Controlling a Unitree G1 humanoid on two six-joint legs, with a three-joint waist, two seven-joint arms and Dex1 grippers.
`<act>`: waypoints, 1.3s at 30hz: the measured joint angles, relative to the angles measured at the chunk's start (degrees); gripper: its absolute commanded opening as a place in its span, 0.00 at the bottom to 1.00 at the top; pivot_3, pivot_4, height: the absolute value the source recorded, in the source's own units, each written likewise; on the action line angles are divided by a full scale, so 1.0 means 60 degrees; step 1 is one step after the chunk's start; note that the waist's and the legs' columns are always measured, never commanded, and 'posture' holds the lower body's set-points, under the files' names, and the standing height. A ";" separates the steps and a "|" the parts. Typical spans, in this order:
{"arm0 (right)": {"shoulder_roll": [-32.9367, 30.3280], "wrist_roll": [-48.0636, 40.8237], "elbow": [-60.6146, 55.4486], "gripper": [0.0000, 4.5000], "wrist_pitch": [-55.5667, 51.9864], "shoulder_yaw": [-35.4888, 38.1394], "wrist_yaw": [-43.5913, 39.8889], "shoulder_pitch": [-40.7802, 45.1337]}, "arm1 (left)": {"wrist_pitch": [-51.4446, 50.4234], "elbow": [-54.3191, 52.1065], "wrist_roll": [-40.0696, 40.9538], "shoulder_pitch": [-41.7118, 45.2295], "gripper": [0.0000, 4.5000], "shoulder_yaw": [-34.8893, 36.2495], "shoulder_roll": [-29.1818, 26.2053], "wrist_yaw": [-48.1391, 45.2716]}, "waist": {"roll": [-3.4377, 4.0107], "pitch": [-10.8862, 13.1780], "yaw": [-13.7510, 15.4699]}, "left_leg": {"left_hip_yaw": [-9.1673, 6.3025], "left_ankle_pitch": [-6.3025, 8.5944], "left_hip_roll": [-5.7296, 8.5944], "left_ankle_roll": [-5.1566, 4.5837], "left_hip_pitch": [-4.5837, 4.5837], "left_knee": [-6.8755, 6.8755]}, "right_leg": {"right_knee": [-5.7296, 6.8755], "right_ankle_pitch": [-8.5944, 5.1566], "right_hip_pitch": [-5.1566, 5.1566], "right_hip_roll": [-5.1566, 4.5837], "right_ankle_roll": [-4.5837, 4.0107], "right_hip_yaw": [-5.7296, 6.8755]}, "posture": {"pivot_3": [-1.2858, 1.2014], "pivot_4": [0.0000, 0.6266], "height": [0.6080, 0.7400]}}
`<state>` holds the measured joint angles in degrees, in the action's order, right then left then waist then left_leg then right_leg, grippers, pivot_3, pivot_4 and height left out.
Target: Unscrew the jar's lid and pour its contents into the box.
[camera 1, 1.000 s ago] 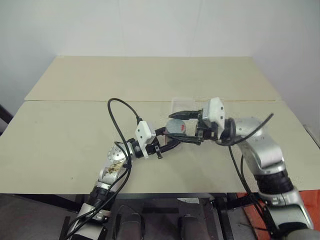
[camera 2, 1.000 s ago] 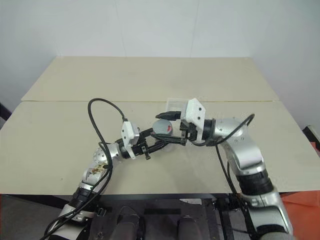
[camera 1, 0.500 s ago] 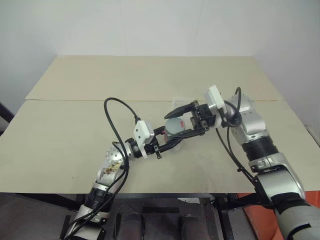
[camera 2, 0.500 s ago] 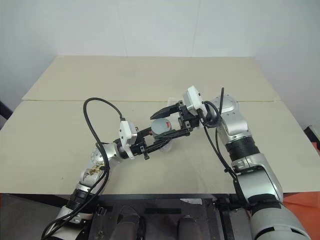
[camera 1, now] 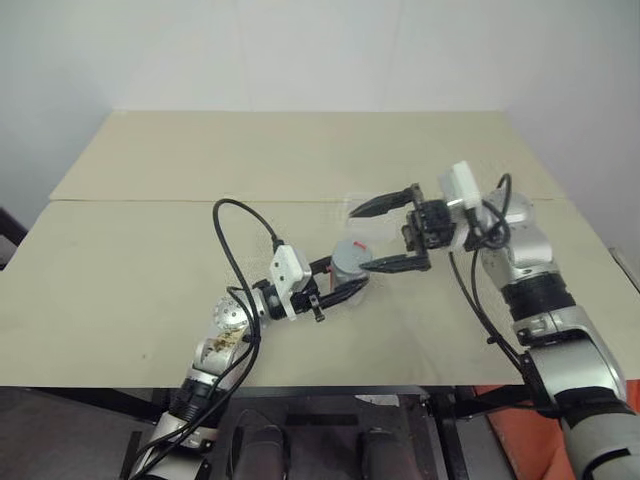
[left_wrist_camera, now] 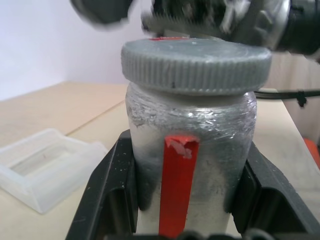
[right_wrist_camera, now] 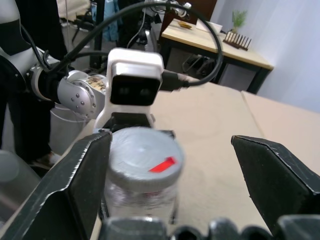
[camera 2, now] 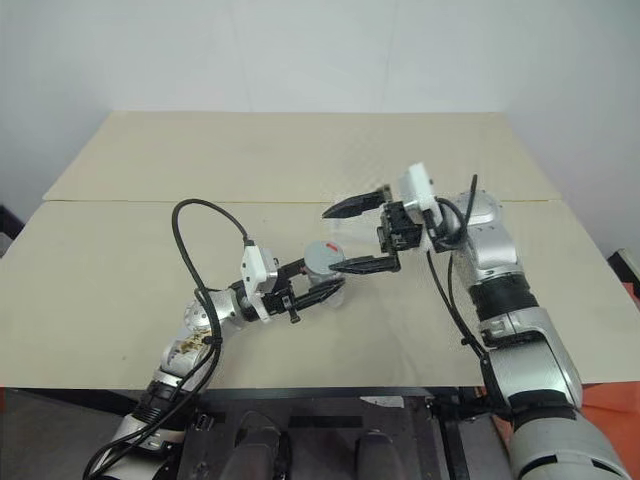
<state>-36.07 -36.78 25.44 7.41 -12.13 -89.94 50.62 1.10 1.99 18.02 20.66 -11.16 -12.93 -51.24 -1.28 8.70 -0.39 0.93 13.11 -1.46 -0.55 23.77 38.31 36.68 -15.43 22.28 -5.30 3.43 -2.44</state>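
While the left tool (camera 1: 345,285) clamps the jar (left_wrist_camera: 187,165) by its sides above the table (camera 1: 120,270), lid (left_wrist_camera: 196,62) on top, red stripe facing the wrist camera, the right tool (camera 1: 392,232) hangs just beside and above the lid with jaws spread wide, holding nothing, one finger (right_wrist_camera: 75,190) on either side of the lid without touching. Box (left_wrist_camera: 47,165) sits on the table near the jar, beyond it.
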 measured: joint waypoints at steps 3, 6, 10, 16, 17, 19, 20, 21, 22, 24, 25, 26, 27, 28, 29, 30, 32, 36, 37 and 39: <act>-0.0242 -0.0023 -0.0662 0.99 -0.0211 0.0393 0.0014 -0.0370 | 0.0007 0.0080 -0.0005 0.0002 0.43 0.0020 -0.0028 -0.0022 | 0.0000 0.0002 0.0005 | 0.0001 0.0001 0.0001 -0.0001 0.0000 0.0000 | 0.0000 0.0000 -0.0001 -0.0001 0.0000 -0.0001 | 0.52 0.24 1.00; -0.0366 0.0104 -0.1806 0.99 -0.0757 0.0718 0.0488 -0.1088 | 0.0024 0.0271 -0.0026 0.0047 0.43 0.0026 0.0000 -0.0030 | 0.0000 0.0003 0.0019 | 0.0000 0.0001 -0.0001 -0.0001 0.0000 0.0000 | 0.0004 0.0000 0.0001 0.0001 0.0000 -0.0001 | 0.52 0.24 1.00; -0.0376 0.0482 -0.3660 0.99 -0.1786 0.1058 0.2296 -0.1976 | 0.0032 0.0370 -0.0033 0.0192 0.43 0.0035 0.0022 0.0005 | -0.0001 0.0005 0.0005 | -0.0002 0.0000 -0.0001 0.0000 -0.0001 0.0000 | 0.0006 0.0000 0.0003 0.0002 0.0000 -0.0002 | 0.52 0.24 1.00; 0.0225 0.1401 -0.6133 0.99 -0.2575 0.1159 0.5028 -0.3594 | 0.0054 0.0446 -0.0157 0.0234 0.43 0.0026 0.0108 0.0095 | -0.0003 0.0006 0.0027 | 0.0000 0.0000 0.0003 0.0000 0.0002 0.0001 | 0.0003 -0.0001 0.0002 0.0002 0.0001 -0.0003 | 0.52 0.24 1.00; 0.0335 0.1579 -0.6490 0.99 -0.2767 0.1158 0.5518 -0.3891 | 0.0065 0.0454 -0.0165 0.0233 0.43 0.0027 0.0106 0.0097 | -0.0003 0.0006 0.0038 | 0.0000 0.0000 0.0008 0.0000 0.0002 0.0001 | 0.0005 -0.0001 0.0002 0.0000 0.0001 -0.0004 | 0.52 0.24 1.00; 0.0489 0.1834 -0.7002 0.99 -0.3122 0.1154 0.6206 -0.4175 | 0.0071 0.0457 -0.0176 0.0233 0.43 0.0029 0.0104 0.0095 | -0.0003 0.0006 0.0044 | 0.0000 0.0000 0.0010 0.0000 0.0001 0.0005 | 0.0007 -0.0001 0.0002 0.0001 0.0001 -0.0005 | 0.52 0.24 1.00; 0.0567 0.1919 -0.7164 0.99 -0.3235 0.1143 0.6418 -0.4212 | 0.0073 0.0458 -0.0180 0.0233 0.43 0.0029 0.0107 0.0095 | -0.0003 0.0006 0.0037 | 0.0000 0.0000 0.0010 0.0000 0.0000 0.0005 | 0.0009 -0.0001 0.0002 0.0002 0.0001 -0.0005 | 0.52 0.24 1.00; 0.0660 0.2066 -0.7347 0.99 -0.3355 0.1116 0.6701 -0.4243 | 0.0082 0.0458 -0.0185 0.0233 0.43 0.0028 0.0128 0.0093 | -0.0003 0.0006 0.0030 | -0.0001 0.0000 0.0009 0.0000 -0.0002 0.0005 | 0.0010 -0.0001 0.0002 0.0004 0.0001 -0.0005 | 0.52 0.24 1.00; 0.0723 0.2199 -0.7459 0.99 -0.3424 0.1055 0.6892 -0.4255 | 0.0095 0.0458 -0.0193 0.0233 0.43 0.0027 0.0149 0.0093 | -0.0003 0.0006 0.0026 | -0.0003 0.0000 0.0009 0.0000 -0.0002 0.0005 | 0.0010 -0.0001 0.0002 0.0005 0.0001 -0.0005 | 0.52 0.24 1.00; 0.0975 0.2363 -0.7623 0.99 -0.3668 0.0984 0.7325 -0.4311 | 0.0141 0.0460 -0.0210 0.0233 0.43 0.0024 0.0171 0.0092 | -0.0003 0.0006 0.0023 | -0.0002 0.0000 0.0008 0.0000 -0.0001 0.0005 | 0.0009 -0.0001 0.0002 0.0006 0.0001 -0.0004 | 0.52 0.24 1.00; 0.1102 0.2372 -0.7663 0.99 -0.3794 0.0977 0.7500 -0.4337 | 0.0179 0.0462 -0.0217 0.0233 0.43 0.0023 0.0185 0.0092 | -0.0003 0.0006 0.0023 | -0.0002 0.0000 0.0010 0.0000 -0.0001 0.0005 | 0.0009 -0.0001 0.0002 0.0004 0.0001 -0.0005 | 0.52 0.24 1.00; 0.1169 0.2379 -0.7686 0.99 -0.3896 0.0961 0.7615 -0.4353 | 0.0203 0.0462 -0.0221 0.0233 0.43 0.0020 0.0204 0.0093 | -0.0003 0.0006 0.0025 | -0.0002 0.0000 0.0012 0.0000 0.0000 0.0005 | 0.0008 -0.0001 0.0002 0.0003 0.0001 -0.0005 | 0.52 0.24 1.00; 0.1190 0.2421 -0.7715 0.99 -0.4027 0.0952 0.7751 -0.4353 | 0.0208 0.0462 -0.0228 0.0233 0.43 0.0016 0.0221 0.0092 | -0.0003 0.0006 0.0026 | -0.0002 0.0000 0.0014 0.0000 0.0000 0.0005 | 0.0006 -0.0001 0.0001 0.0002 0.0001 -0.0005 | 0.52 0.24 1.00; 0.1190 0.2458 -0.7722 0.99 -0.4086 0.0952 0.7794 -0.4353 | 0.0209 0.0466 -0.0234 0.0234 0.43 0.0016 0.0231 0.0093 | -0.0003 0.0006 0.0026 | -0.0002 0.0000 0.0014 0.0000 0.0000 0.0005 | 0.0006 -0.0001 0.0000 0.0002 0.0001 -0.0005 | 0.52 0.24 1.00; 0.1195 0.2491 -0.7731 0.99 -0.4135 0.0950 0.7810 -0.4351 | 0.0212 0.0492 -0.0238 0.0236 0.43 0.0016 0.0242 0.0095 | -0.0003 0.0006 0.0030 | -0.0002 0.0000 0.0014 0.0000 0.0000 0.0005 | 0.0006 -0.0001 0.0000 0.0003 0.0001 -0.0004 | 0.52 0.24 1.00; 0.1204 0.2531 -0.7735 0.99 -0.4188 0.0945 0.7825 -0.4349 | 0.0223 0.0550 -0.0243 0.0246 0.43 0.0016 0.0256 0.0095 | -0.0003 0.0006 0.0035 | -0.0003 0.0000 0.0014 0.0000 0.0000 0.0005 | 0.0006 -0.0001 0.0000 0.0003 0.0001 -0.0004 | 0.52 0.24 1.00; 0.1206 0.2568 -0.7734 0.99 -0.4276 0.0925 0.7859 -0.4349 | 0.0243 0.0628 -0.0267 0.0250 0.43 0.0017 0.0276 0.0095 | -0.0003 0.0006 0.0031 | -0.0003 0.0000 0.0014 -0.0001 0.0000 0.0005 | 0.0006 -0.0001 0.0000 0.0003 0.0001 -0.0004 | 0.52 0.24 1.00; 0.1205 0.2620 -0.7735 0.99 -0.4409 0.0919 0.7860 -0.4350 | 0.0256 0.0667 -0.0360 0.0255 0.43 0.0021 0.0279 0.0097 | -0.0003 0.0006 0.0030 | -0.0003 0.0000 0.0014 -0.0001 0.0000 0.0005 | 0.0006 -0.0001 0.0000 0.0004 0.0002 -0.0004 | 0.52 0.24 1.00; 0.1201 0.2621 -0.7735 0.99 -0.4425 0.0921 0.7859 -0.4351 | 0.0257 0.0676 -0.0361 0.0255 0.43 0.0023 0.0278 0.0096 | -0.0003 0.0006 0.0029 | -0.0003 0.0000 0.0014 -0.0001 0.0000 0.0005 | 0.0006 -0.0001 0.0000 0.0004 0.0002 -0.0004 | 0.52 0.24 1.00; 0.1161 0.2618 -0.7747 0.99 -0.4433 0.0935 0.7857 -0.4372 | 0.0260 0.0692 -0.0362 0.0254 0.43 0.0034 0.0265 0.0095 | -0.0003 0.0006 0.0027 | -0.0003 0.0000 0.0013 -0.0001 0.0000 0.0005 | 0.0007 -0.0001 0.0000 0.0004 0.0001 -0.0004 | 0.52 0.24 1.00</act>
<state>-29.10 -21.07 -21.04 -19.19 -6.52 -42.80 24.39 2.66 6.14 15.85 22.19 -10.95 -11.34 -50.66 -1.29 8.74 -0.22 0.91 13.11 -1.38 -0.55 23.77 38.34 36.72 -15.44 22.29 -5.27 3.44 -2.46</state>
